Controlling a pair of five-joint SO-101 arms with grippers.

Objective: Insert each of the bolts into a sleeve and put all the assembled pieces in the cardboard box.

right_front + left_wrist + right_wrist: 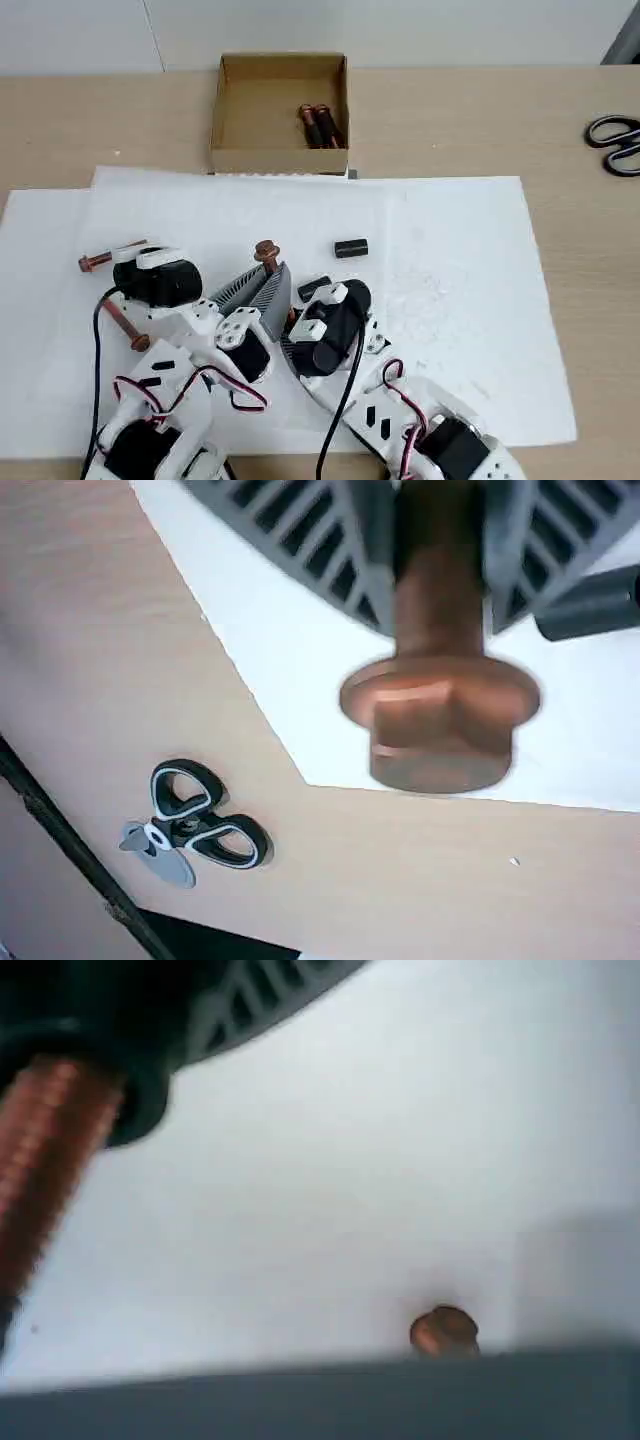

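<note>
Left claw (269,270) pinching bolt (440,700), scissors (195,825) well apart

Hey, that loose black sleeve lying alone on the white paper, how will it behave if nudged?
The sleeve is a short cylinder lying on its side, so it will probably roll. It looks small, so likely light; the smooth paper may let it skid.

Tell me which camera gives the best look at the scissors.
The left wrist view: the scissors lie whole on the bare table, both handle loops and the short blades showing. The high view catches the scissors at its right edge, cut off so that mostly the handles show.
</note>
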